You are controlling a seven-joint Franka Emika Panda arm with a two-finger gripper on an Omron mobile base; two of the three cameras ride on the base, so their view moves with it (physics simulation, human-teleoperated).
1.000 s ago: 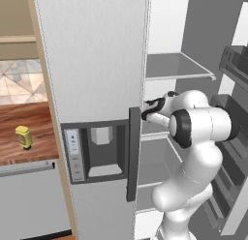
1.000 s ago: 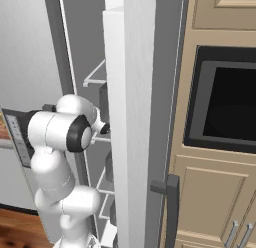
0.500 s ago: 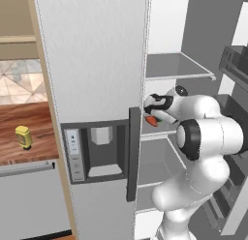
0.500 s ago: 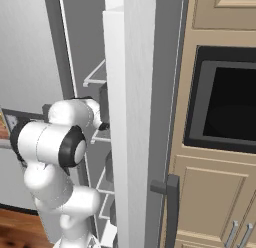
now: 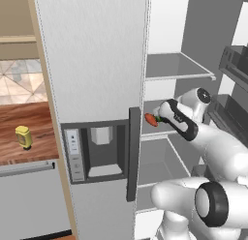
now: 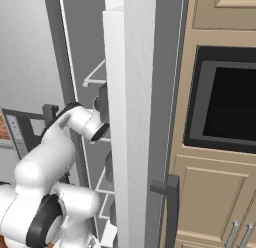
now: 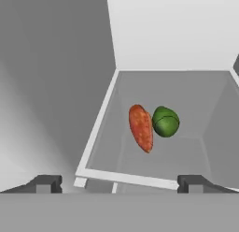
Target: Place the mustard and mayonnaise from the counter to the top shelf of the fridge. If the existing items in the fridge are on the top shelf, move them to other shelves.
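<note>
The fridge (image 5: 97, 50) stands with its right side open. An orange-red carrot (image 7: 141, 127) and a round green vegetable (image 7: 165, 121) lie side by side on a grey shelf (image 7: 121, 177), touching or nearly so. In the left base view the carrot (image 5: 151, 119) rests at the left of the shelf below the bare top shelf (image 5: 179, 69). My gripper (image 5: 160, 116) is in front of the carrot, open (image 7: 119, 184) and holding nothing. The yellow mustard (image 5: 23, 136) stands on the wooden counter (image 5: 12, 115) at the far left. The mayonnaise is out of view.
The fridge's open right door (image 6: 135, 117) with its bins (image 5: 235, 65) flanks my arm closely. A black wall oven (image 6: 225, 102) and tan cabinets (image 6: 215, 192) lie right of it. A grey appliance front (image 5: 29, 195) sits under the counter.
The jaws have gone from shut to open, and the carrot now lies free on the shelf. My hand has drawn back a little and the elbow has swung down and right.
</note>
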